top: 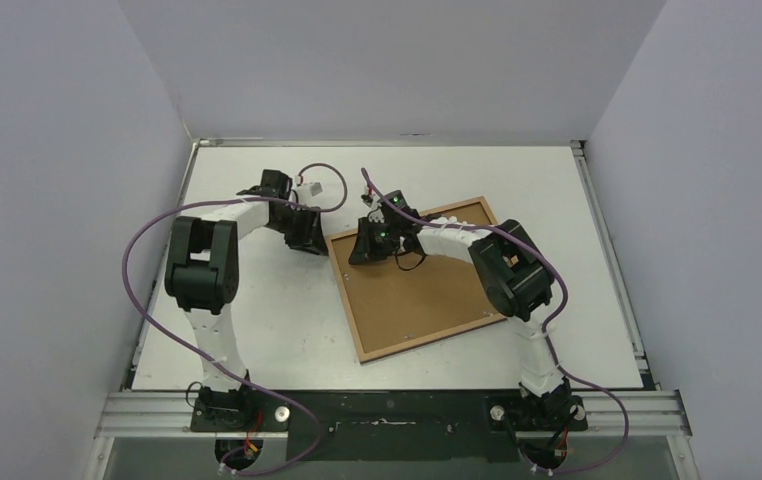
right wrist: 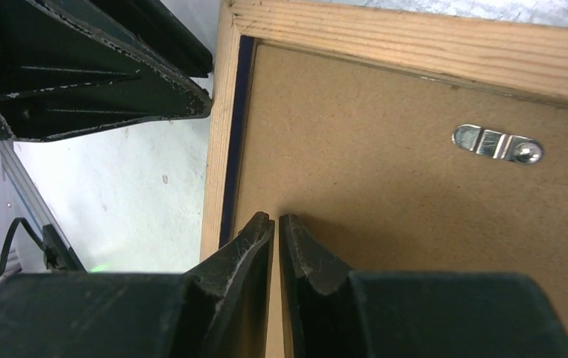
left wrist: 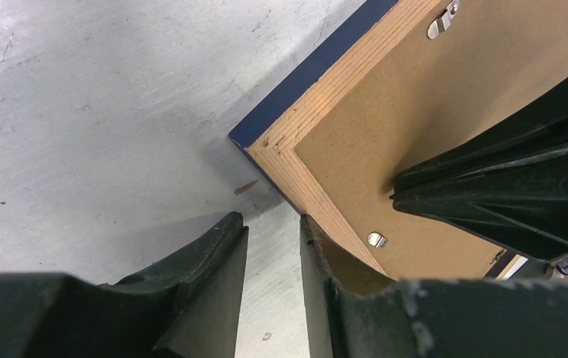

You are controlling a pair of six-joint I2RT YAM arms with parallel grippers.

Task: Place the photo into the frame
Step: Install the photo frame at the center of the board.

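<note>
While my right claw (right wrist: 276, 218), clenched empty, rests on the backing (right wrist: 415, 246), I'd nudge my left claw (left wrist: 272, 220) — parted — against the frame (left wrist: 318, 130) corner ahead.

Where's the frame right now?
Top view: the frame lies back-up on the table, right of centre, left gripper and right gripper at its far-left corner.

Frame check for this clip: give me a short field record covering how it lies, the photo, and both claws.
frame: navy-fronted wooden rectangular frame, back up on the white table
backing: brown fibreboard panel inside it; metal turn clip visible
photo: not visible
left claw: open, at the frame's corner
right claw: shut, tips over the panel near its edge
</note>
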